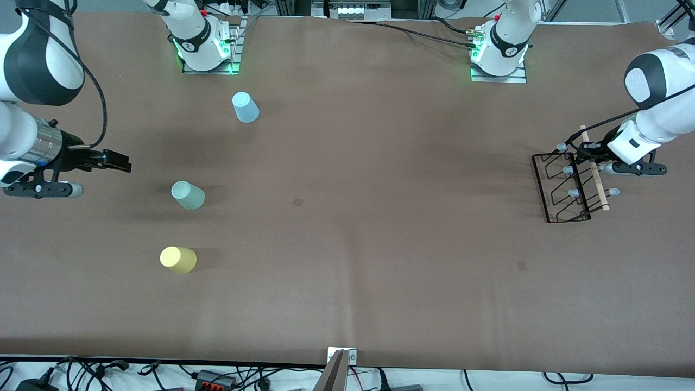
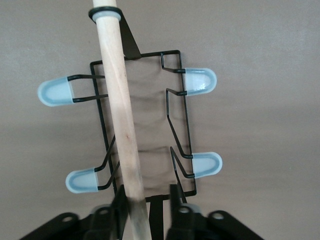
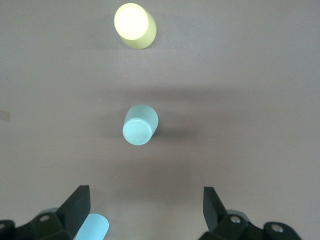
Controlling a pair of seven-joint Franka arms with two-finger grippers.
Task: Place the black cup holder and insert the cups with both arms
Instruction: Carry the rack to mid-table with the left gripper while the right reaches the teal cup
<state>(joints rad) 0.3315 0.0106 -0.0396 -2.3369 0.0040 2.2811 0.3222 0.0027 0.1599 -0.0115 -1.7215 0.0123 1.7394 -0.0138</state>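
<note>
I am seeing the black cup holder (image 1: pixel 562 187) standing at the left arm's end of the tabletop, its wooden rod handle (image 2: pixel 120 120) lying between the left end effector (image 2: pixel 146 212) fingers. The three cups are sitting upside down toward the right arm's end: light blue cup (image 1: pixel 245 107) farthest, pale green cup (image 1: pixel 188 195) in the middle, yellow cup (image 1: pixel 178 259) nearest.

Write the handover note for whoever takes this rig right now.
Left gripper: fingers around the wooden handle of the black cup holder, at the left arm's end of the table.
Right gripper: open, waiting over bare table near the cups.
Blue cup, green cup and yellow cup stand upside down at the right arm's end.
Done: handle reached.
Left: place holder, insert all three cups.
</note>
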